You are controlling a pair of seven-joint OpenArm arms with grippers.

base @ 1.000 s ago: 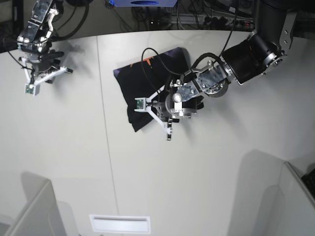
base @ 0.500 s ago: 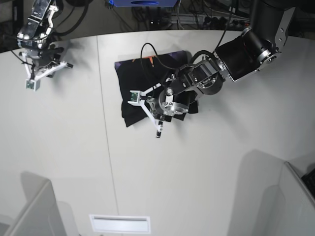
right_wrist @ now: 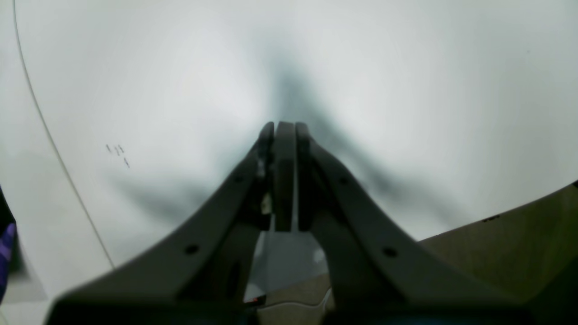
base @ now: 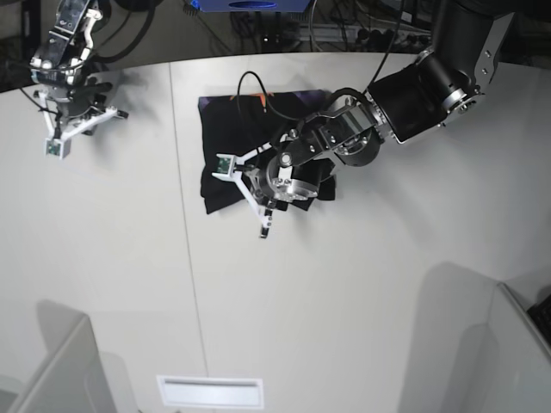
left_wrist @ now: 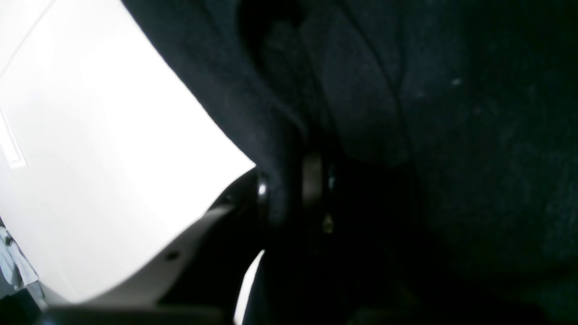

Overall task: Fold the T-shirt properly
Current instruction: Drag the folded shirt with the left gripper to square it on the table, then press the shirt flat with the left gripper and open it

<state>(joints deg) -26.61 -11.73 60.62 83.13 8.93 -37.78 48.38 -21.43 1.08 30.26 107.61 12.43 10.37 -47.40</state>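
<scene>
The black T-shirt lies folded into a small dark patch at the back middle of the white table, with orange and purple marks at its far edge. My left gripper sits on its near edge. Black T-shirt cloth fills most of the left wrist view, and a fold is pinched between the shut fingers. My right gripper is shut on nothing, hanging over bare table at the far left, well apart from the shirt.
A thin seam runs front to back across the table. Grey partitions stand at the near left and near right. A white slot lies at the front edge. Cables crowd the back.
My left gripper has moved left and slightly toward the back, dragging the shirt's near edge along. The right arm shifted a little early on, then stayed still.
</scene>
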